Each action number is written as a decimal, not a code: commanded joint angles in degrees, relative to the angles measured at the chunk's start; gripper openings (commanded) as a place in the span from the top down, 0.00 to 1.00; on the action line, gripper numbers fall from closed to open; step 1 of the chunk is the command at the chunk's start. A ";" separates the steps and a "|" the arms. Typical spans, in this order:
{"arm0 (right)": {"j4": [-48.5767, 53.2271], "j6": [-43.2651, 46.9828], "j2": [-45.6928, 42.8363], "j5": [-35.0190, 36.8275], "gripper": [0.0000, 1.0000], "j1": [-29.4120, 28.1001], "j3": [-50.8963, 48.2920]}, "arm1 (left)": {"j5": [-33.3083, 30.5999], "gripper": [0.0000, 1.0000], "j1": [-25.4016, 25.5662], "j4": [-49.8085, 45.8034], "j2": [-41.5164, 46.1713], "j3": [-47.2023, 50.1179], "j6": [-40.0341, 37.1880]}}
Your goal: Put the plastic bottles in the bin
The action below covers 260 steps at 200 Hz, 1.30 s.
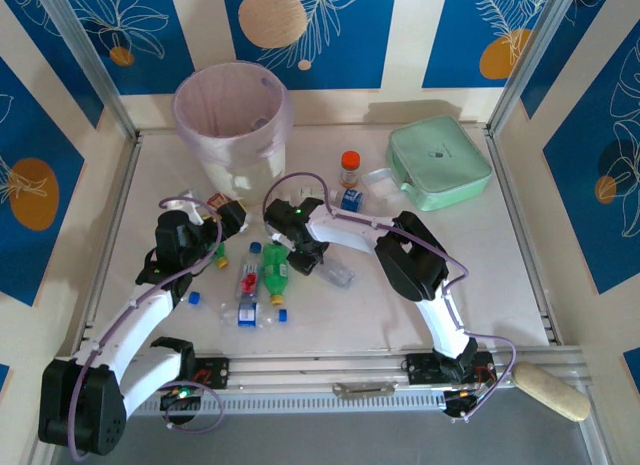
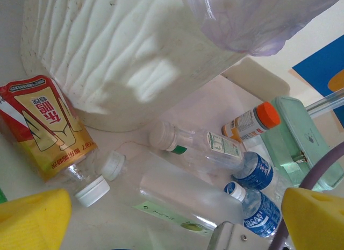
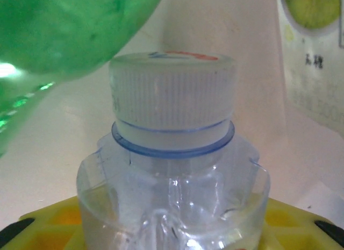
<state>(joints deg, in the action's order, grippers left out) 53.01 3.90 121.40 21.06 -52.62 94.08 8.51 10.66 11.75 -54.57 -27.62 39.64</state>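
Note:
The bin (image 1: pixel 232 125), a white bucket with a pale pink liner, stands at the back left. My right gripper (image 1: pixel 307 252) is closing on a clear bottle (image 1: pixel 337 274) with a white cap (image 3: pixel 172 94), below the neck between yellow fingers (image 3: pixel 301 220). A green bottle (image 1: pixel 275 270) and a red-labelled one (image 1: pixel 247 282) lie just left of it. My left gripper (image 1: pixel 228 218) hangs open beside the bin's base (image 2: pixel 123 56), over a frosted clear bottle (image 2: pixel 177 188). Near it lie a red-and-gold labelled bottle (image 2: pixel 48 126) and two blue-labelled bottles (image 2: pixel 260 209).
A short orange bottle with a red cap (image 1: pixel 349 168) stands at the back centre. To its right lies a flat mint-green case (image 1: pixel 438 162). Blue-capped bottles lie near the front. Metal rails (image 1: pixel 520 235) border the table.

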 commanded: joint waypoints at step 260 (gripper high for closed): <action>-25.76 -36.85 -32.24 -24.04 0.55 21.68 -17.86 | 15.50 0.00 31.24 18.01 -27.84 -13.64 0.26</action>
<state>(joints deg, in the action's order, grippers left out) 28.21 -31.57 91.07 -1.15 -31.24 77.12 21.43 40.42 25.08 -79.83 -38.59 38.87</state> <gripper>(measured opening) 0.450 0.996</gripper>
